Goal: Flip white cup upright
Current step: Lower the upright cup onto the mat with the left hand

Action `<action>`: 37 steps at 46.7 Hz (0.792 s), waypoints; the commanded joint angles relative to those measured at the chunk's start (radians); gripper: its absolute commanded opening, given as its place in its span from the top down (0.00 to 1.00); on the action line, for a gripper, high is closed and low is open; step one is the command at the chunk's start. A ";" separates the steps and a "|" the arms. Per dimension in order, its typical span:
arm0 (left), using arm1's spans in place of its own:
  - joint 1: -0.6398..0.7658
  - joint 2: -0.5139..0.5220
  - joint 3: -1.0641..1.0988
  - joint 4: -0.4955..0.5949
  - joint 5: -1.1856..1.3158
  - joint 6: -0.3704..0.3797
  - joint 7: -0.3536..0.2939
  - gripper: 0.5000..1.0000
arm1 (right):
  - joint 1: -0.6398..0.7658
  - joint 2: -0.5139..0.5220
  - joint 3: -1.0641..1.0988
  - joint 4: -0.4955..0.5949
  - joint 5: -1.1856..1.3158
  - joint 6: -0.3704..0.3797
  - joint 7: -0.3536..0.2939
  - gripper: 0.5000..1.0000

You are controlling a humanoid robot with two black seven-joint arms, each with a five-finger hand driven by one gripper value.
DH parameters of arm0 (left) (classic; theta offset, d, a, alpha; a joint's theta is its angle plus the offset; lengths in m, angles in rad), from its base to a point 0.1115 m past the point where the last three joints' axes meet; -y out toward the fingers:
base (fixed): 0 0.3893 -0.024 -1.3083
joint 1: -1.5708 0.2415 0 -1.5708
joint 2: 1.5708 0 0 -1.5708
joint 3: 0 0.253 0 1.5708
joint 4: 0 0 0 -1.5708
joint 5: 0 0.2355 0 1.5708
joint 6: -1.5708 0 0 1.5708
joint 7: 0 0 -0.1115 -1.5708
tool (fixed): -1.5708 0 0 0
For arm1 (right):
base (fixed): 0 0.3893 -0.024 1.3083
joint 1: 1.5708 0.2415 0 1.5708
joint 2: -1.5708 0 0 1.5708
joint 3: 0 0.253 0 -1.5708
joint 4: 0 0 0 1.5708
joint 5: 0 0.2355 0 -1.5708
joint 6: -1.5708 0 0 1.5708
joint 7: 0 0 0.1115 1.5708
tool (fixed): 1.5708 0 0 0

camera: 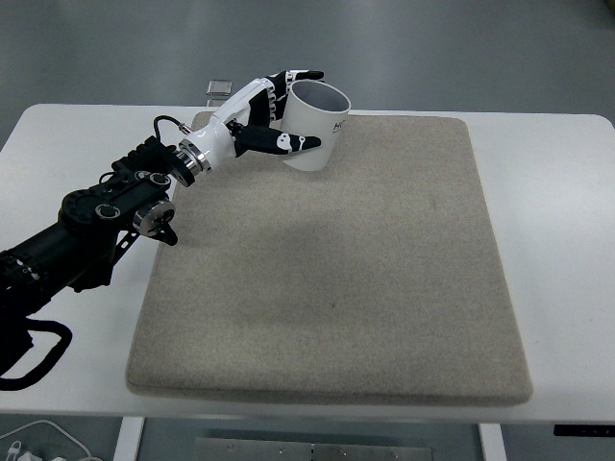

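Left hand (272, 110) grasps the cup (315, 125) above the middle of the mat's (327, 288) far side; mat covers white table (567, 240), grey floor (288, 48) beyond.

A white table (557, 192) is carrying the scene, its top showing bare along the left, right and far edges. A large beige mat (336, 269) is lying flat on it, covering most of the middle and reaching close to the near edge. At the mat's far left corner, a small grey object (220, 89) is sitting at the table's far edge.
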 commanded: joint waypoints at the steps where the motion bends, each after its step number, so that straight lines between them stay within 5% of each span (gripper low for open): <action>1: 0.012 -0.020 0.000 0.004 -0.002 0.011 0.000 1.00 | 0.000 0.000 0.000 0.000 0.000 0.000 0.000 0.14; 37: 0.086 -0.046 -0.001 0.050 -0.007 0.035 0.000 0.95 | -0.003 0.000 0.002 0.002 0.001 0.000 0.000 0.14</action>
